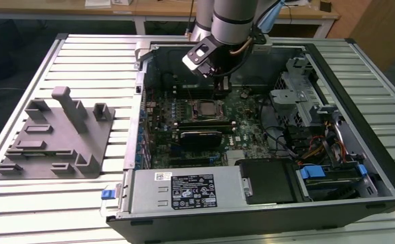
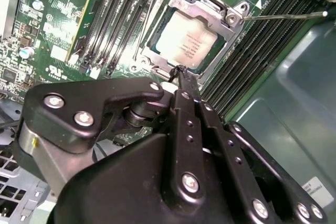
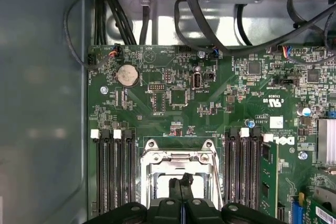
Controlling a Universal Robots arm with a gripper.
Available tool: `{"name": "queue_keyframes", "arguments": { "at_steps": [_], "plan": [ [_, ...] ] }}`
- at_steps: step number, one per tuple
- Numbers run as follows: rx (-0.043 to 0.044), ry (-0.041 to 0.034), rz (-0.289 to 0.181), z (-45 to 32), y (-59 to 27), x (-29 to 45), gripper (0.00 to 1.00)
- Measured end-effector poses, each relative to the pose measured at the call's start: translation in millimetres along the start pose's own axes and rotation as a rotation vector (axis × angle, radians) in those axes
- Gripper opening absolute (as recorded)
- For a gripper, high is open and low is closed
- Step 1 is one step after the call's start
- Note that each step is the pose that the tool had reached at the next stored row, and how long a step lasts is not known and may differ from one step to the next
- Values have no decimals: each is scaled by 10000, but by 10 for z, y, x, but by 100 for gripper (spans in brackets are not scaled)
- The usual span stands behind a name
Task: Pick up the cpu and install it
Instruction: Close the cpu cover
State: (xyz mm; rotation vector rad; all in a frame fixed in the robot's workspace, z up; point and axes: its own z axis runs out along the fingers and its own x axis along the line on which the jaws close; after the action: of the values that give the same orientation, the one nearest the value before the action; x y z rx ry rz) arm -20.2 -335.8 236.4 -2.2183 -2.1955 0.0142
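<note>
In the exterior view, you are seeing the arm reaching down into the open computer case that is lying on the slatted tabletop, with the tool hanging just above the motherboard. The cpu is sitting in the socket near the board's middle, close under the tool's tip, with its pale metal top facing up. The grey fixture block is resting on the tabletop at the exterior view's left, well apart from the case. In the second wrist view, you are looking along the tool: its two black fingers are lying pressed together and are pinching nothing. Their tip is hovering at the near edge of the socket, and the cpu is lying flat inside that metal frame. Rows of black memory slots are running along both sides of the socket. In the first wrist view, the tool is pointing down at the socket, fingers closed against each other, and the cpu is showing as a pale patch inside the frame beside the tip. You cannot tell from these views whether the tip is touching the cpu.
</note>
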Motion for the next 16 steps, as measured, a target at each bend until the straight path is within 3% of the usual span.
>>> {"name": "queue_keyframes", "arguments": {
  "at_steps": [10,16],
  "plan": [
    [-58,1,0,34,-100,-18,11],
    [-62,1,-18,34,-105,-18,11]
  ]
}}
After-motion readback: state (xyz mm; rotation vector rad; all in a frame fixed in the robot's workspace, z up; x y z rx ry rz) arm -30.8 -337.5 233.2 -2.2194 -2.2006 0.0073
